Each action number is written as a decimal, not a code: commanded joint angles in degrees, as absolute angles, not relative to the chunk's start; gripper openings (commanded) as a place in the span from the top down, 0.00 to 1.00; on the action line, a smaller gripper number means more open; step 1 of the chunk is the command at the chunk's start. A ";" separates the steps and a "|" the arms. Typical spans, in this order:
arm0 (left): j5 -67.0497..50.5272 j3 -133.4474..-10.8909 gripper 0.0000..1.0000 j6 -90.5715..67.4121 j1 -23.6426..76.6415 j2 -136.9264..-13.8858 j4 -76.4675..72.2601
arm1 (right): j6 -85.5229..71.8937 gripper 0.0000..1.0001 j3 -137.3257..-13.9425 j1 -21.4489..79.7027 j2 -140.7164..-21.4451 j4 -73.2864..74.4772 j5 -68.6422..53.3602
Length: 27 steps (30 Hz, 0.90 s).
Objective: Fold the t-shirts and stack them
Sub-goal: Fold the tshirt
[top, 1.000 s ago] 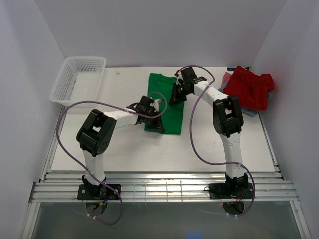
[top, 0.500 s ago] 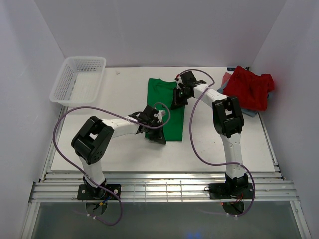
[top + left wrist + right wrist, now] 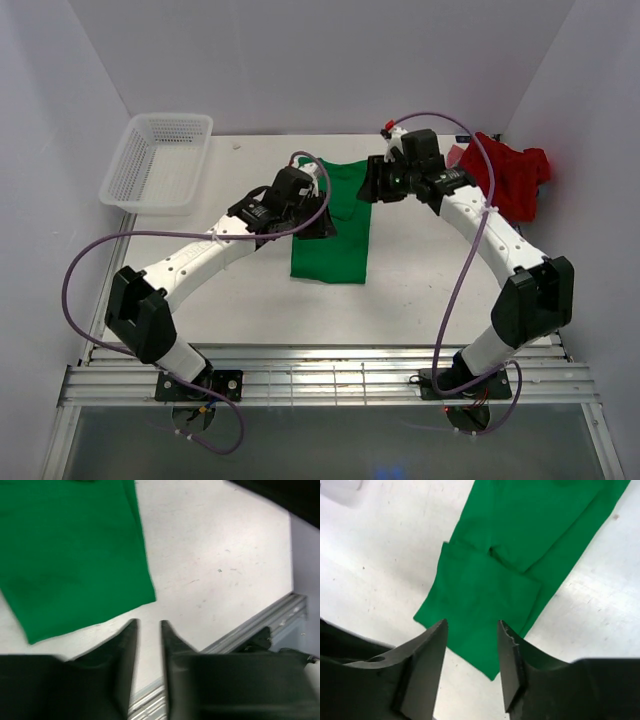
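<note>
Green t-shirt point(image 3: 335, 245): laid mid-worktop point(image 3: 250, 290) as a strip, long axis near-to-far | left claw point(image 3: 148, 624): slightly parted, empty, over its middle | right claw point(image 3: 471, 624): parted, empty, over far end | near hem judged closer to left arm

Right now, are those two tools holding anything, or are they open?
Left tool: slightly open, holding nothing.
Right tool: open, holding nothing.
Neither grips the green shirt.

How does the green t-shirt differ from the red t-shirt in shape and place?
The green t-shirt lies flat as a long folded strip; the red t-shirt is a crumpled heap. The green one lies in the middle, the red one at the far right. Both are plain cloth.
</note>
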<state>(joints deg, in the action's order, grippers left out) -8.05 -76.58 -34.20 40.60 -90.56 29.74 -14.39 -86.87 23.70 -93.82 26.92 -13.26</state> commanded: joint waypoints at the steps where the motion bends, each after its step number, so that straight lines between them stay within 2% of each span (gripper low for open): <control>1: 0.62 -73.05 0.57 -35.33 39.64 -88.77 39.90 | -14.24 0.47 -74.58 25.39 -91.69 31.38 -14.24; 4: 0.09 -66.63 0.30 -36.38 38.85 -87.28 39.20 | -15.73 0.41 -69.19 26.27 -88.17 30.50 -14.50; 7: -1.57 -62.33 0.23 -36.47 37.89 -86.48 37.71 | -17.57 0.34 -63.30 27.33 -85.97 29.62 -13.98; 12: -2.90 -56.35 0.22 -35.16 35.77 -87.80 33.76 | -20.47 0.33 -60.47 29.00 -85.96 27.78 -14.15; 27: -6.41 -53.17 0.22 -30.15 28.13 -89.64 22.94 | -24.26 0.33 -58.27 32.70 -90.70 23.91 -11.07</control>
